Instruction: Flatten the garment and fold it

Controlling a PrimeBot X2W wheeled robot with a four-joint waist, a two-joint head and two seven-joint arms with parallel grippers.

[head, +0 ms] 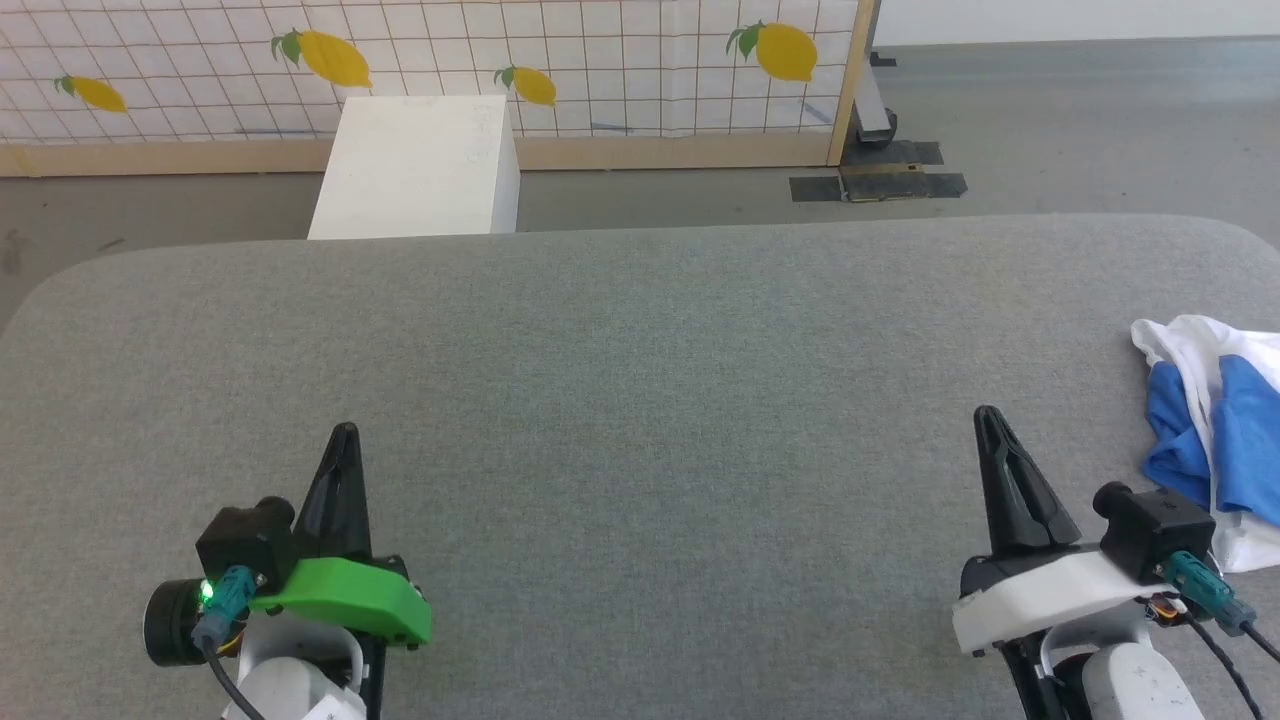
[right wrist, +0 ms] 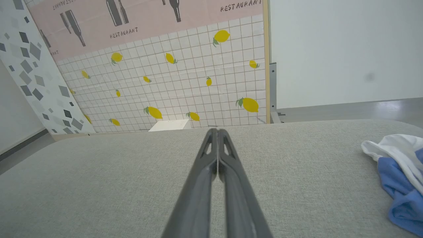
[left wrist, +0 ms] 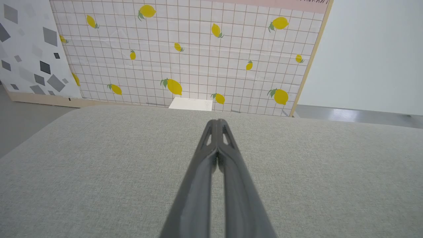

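Left tool and right tool are closed, empty, with the garment crumpled near the right.

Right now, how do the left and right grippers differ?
The left gripper carries a green cover; the right gripper carries a white cover. The right gripper sits close to the crumpled garment at the right edge of the table; the left gripper is far from it. Shared: both have their fingers shut, hold nothing, and point up the head view.
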